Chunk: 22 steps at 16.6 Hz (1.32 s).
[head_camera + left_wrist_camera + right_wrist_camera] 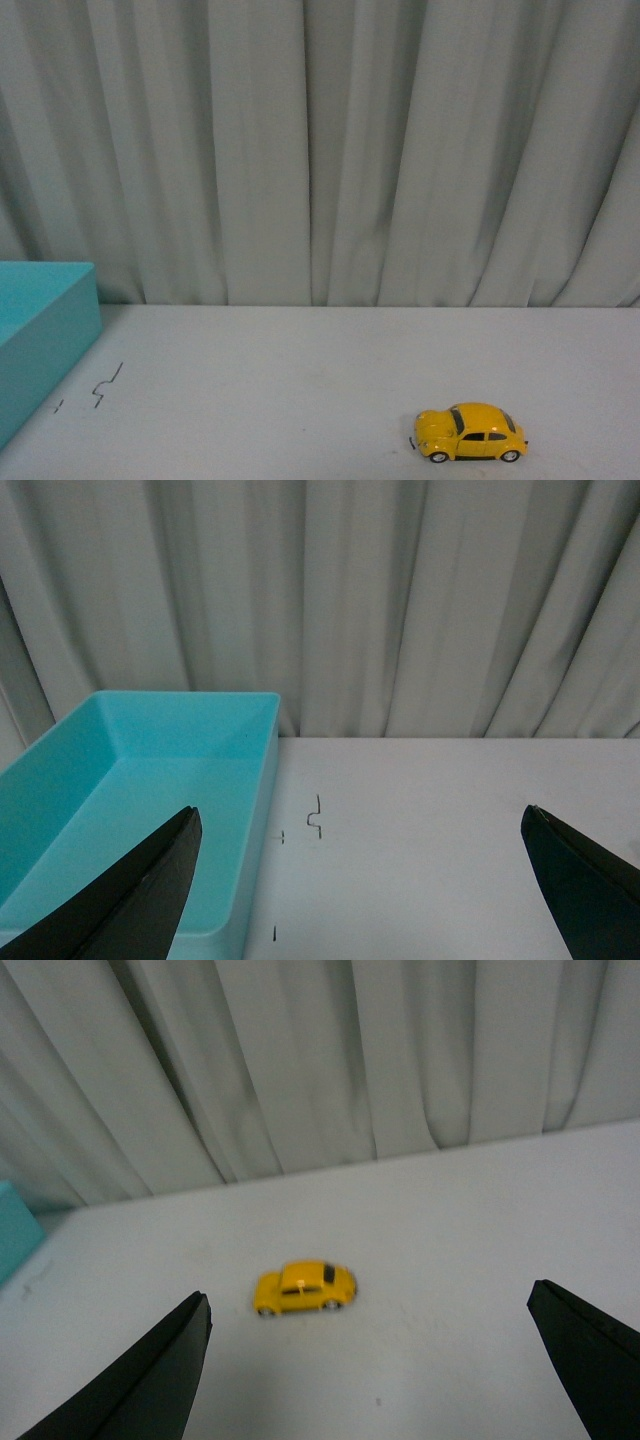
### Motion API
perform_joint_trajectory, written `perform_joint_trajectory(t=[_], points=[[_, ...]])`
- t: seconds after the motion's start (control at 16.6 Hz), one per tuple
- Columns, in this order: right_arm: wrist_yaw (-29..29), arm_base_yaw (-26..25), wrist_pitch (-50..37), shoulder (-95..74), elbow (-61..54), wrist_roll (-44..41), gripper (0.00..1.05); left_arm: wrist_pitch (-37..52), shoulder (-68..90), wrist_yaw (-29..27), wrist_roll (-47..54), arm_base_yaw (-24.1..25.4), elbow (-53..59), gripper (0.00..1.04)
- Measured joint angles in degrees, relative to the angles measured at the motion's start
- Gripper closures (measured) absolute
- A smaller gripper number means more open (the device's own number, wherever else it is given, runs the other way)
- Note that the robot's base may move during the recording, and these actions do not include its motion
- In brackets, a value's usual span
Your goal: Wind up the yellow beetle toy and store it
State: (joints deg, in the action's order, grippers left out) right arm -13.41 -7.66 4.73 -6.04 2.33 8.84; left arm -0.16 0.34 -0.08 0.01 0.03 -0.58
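front view is showing the yellow beetle toy (470,432) sitting on its wheels on the white table (280,390), toward the robot's right and well apart from the teal bin (40,320) lying at the far left. small dark marks (108,385) are showing near the bin. the left gripper (360,812) is hanging with its 2 fingers spread wide, gripping nothing, by the bin. the right gripper (369,1291) is likewise gaping wide, with the toy lying ahead of it, untouched.

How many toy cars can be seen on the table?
1. The yellow beetle toy stands on the white table, at the robot's near right, far apart from the turquoise bin at the left. Part of the bin's inside is hidden.
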Motion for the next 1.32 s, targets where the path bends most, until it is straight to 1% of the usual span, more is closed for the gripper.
perform_joint_trajectory(t=[0.06,0.12,0.18,0.24,0.36,0.42,0.48,0.6,0.72,0.78,0.84,0.96,1.08,1.14,1.2,1.32], points=[[-5.86,-5.46,-9.03,-5.09,-0.31,2.21,0.07,-0.02,0.00,0.04,0.02,0.00,0.00,0.07],[-10.58,-12.22,-21.35,-17.05,0.55,3.41,0.07,0.00,0.00,0.04,0.02,0.00,0.00,0.07],[-12.28,-16.85,-31.89,-28.94,1.90,3.67,0.07,0.00,0.00,0.04,0.02,0.00,0.00,0.07],[-12.17,-20.31,-43.58,-42.34,5.25,3.76,0.07,-0.04,0.00,0.11,0.02,0.00,0.00,0.07],[-11.76,-22.10,-57.09,-59.89,13.68,3.69,0.07,-0.02,0.00,0.04,0.02,0.00,0.00,0.07],[-11.58,-21.84,-58.40,-66.73,17.94,3.56,0.07,-0.02,0.00,0.02,0.00,0.00,0.00,0.07],[-11.37,-20.37,-58.07,-73.96,22.77,2.73,0.07,-0.02,0.00,0.02,0.02,0.00,0.00,0.07],[-11.37,-15.76,-55.12,-85.05,34.29,0.59,0.07,-0.04,0.00,0.04,0.00,0.00,0.00,0.07],[-13.51,-11.32,-49.72,-93.70,48.17,-3.91,0.07,-0.02,0.00,0.02,0.00,0.00,0.00,0.07],[-15.30,-9.29,-47.01,-97.53,54.14,-7.19,0.07,-0.04,0.00,0.04,0.02,0.00,0.00,0.07],[-18.16,-7.65,-41.59,-100.98,60.04,-11.30,0.07,-0.04,0.00,0.04,0.00,0.00,0.00,0.07],[-26.05,-5.38,-29.75,-106.88,71.10,-21.33,0.07,-0.04,0.00,0.04,0.00,0.00,0.00,0.07],[-33.79,-4.52,-15.50,-109.92,80.70,-34.10,0.07,-0.04,0.00,0.02,0.00,0.00,0.00,0.07],[-35.93,-3.91,-7.96,-110.64,84.28,-40.61,0.07,-0.04,0.00,0.04,0.02,0.00,0.00,0.07],[-37.48,-3.56,1.70,-111.82,87.95,-49.77,0.07,-0.04,0.00,0.02,0.00,0.00,0.00,0.07],[-38.23,-2.36,19.10,-115.32,92.48,-65.40,0.07,-0.04,0.00,0.04,0.02,0.00,0.00,0.07]])
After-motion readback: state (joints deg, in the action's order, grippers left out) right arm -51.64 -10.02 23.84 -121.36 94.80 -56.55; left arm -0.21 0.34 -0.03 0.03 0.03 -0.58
